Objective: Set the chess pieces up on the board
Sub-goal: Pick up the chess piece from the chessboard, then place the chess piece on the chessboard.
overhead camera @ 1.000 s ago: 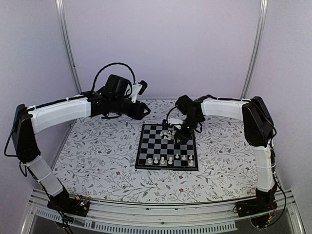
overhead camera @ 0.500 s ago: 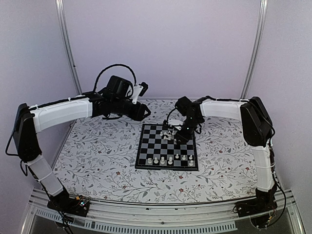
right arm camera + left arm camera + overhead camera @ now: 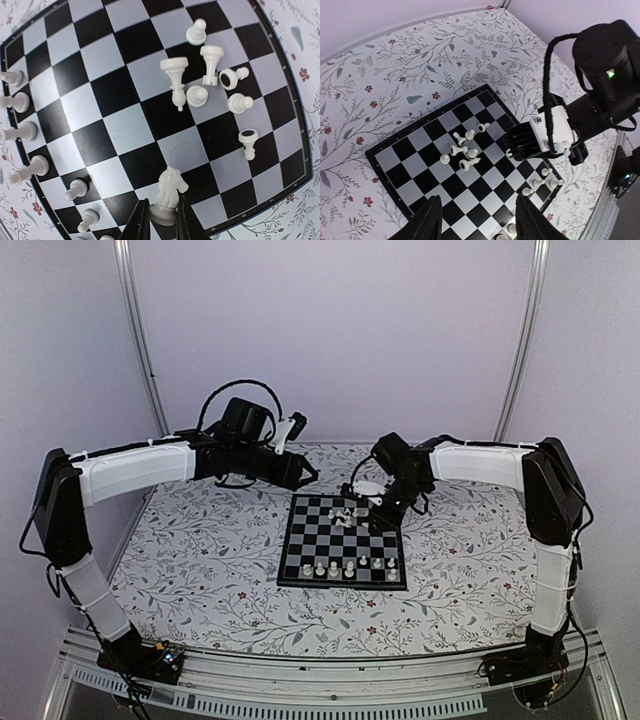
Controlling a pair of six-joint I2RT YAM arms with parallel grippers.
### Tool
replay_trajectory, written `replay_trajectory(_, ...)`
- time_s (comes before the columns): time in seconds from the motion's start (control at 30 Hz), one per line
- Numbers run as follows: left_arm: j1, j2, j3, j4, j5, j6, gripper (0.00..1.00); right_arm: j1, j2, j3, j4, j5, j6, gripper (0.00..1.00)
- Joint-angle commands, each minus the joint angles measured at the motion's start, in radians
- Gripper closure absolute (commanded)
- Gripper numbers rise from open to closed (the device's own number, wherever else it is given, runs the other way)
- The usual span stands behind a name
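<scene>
The black-and-pale checked board (image 3: 318, 532) lies mid-table. My right gripper (image 3: 380, 512) is over its far right part, shut on a white knight (image 3: 170, 192) held by its base between the fingers (image 3: 141, 225). Several white pieces lie tipped or stand in a loose cluster (image 3: 210, 82) on the far squares, also seen in the left wrist view (image 3: 462, 152). A row of white pieces (image 3: 348, 566) stands along the board's near edge. My left gripper (image 3: 308, 476) is open and empty, above the table just beyond the board's far left corner.
The floral table surface (image 3: 200, 550) surrounds the board. The right arm's wrist and cable (image 3: 600, 75) hang over the board's right side in the left wrist view. The pale wall stands close behind.
My right gripper has shifted slightly to the right and back over the board with the knight in it. My left arm has reached a little further right.
</scene>
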Motion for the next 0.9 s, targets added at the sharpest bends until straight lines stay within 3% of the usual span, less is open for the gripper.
replay_trajectory(0.0,0.085,0.058,-0.032,0.12,0.28,-0.211,0.48,0.006,-0.12,-0.003,0.04,-0.104,-0.042,0.89)
replay_trajectory(0.13,0.133,0.097,-0.106,0.291,0.485,-0.386,0.51,0.034,-0.133,0.025,0.022,-0.117,-0.055,0.89)
replay_trajectory(0.33,0.139,0.16,-0.174,0.519,0.676,-0.579,0.52,0.07,-0.114,0.078,0.022,-0.082,-0.065,0.89)
replay_trajectory(0.53,0.138,0.205,-0.235,0.704,0.768,-0.748,0.53,0.099,-0.08,0.131,0.021,-0.055,-0.068,0.89)
replay_trajectory(0.87,0.127,0.243,-0.251,0.761,0.806,-0.822,0.52,0.128,-0.054,0.174,0.017,-0.032,-0.078,0.89)
